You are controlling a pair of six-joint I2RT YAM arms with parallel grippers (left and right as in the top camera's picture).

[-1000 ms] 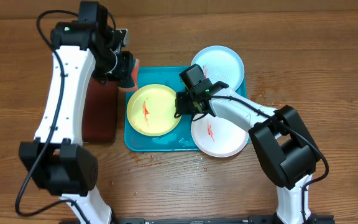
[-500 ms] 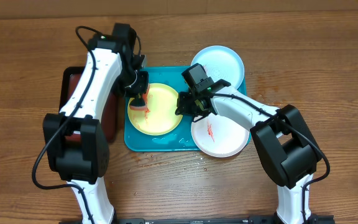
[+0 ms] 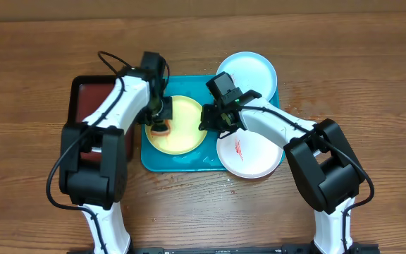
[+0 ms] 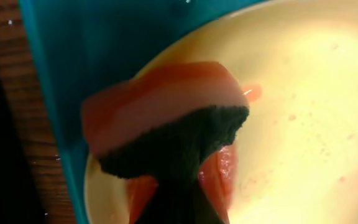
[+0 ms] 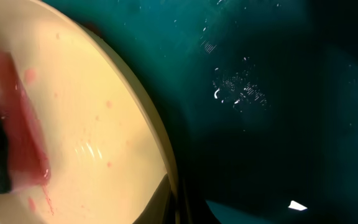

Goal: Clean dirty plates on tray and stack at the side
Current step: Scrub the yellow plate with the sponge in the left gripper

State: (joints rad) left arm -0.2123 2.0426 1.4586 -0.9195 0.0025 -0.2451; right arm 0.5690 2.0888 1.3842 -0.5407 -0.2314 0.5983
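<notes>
The yellow-green plate [image 3: 182, 127] lies on the turquoise tray [image 3: 189, 162]. My left gripper [image 3: 162, 125] is shut on an orange sponge with a dark scouring side [image 4: 166, 134] and presses it on the plate's left part [image 4: 303, 93]. Red smear shows beside the sponge. My right gripper [image 3: 208, 118] is shut on the plate's right rim [image 5: 160, 155], holding it. The white plate [image 3: 249, 152] with a red smear lies at the tray's right front. The light blue plate [image 3: 249, 70] lies at the tray's back right corner.
A black tray with dark red inside [image 3: 90, 106] stands left of the turquoise tray. Water drops lie on the tray floor [image 5: 241, 87] and on the wooden table [image 3: 175, 185] in front of it.
My left gripper has come down from above the turquoise tray's back left part with the sponge onto the yellow-green plate. The right gripper has stayed on the rim.
</notes>
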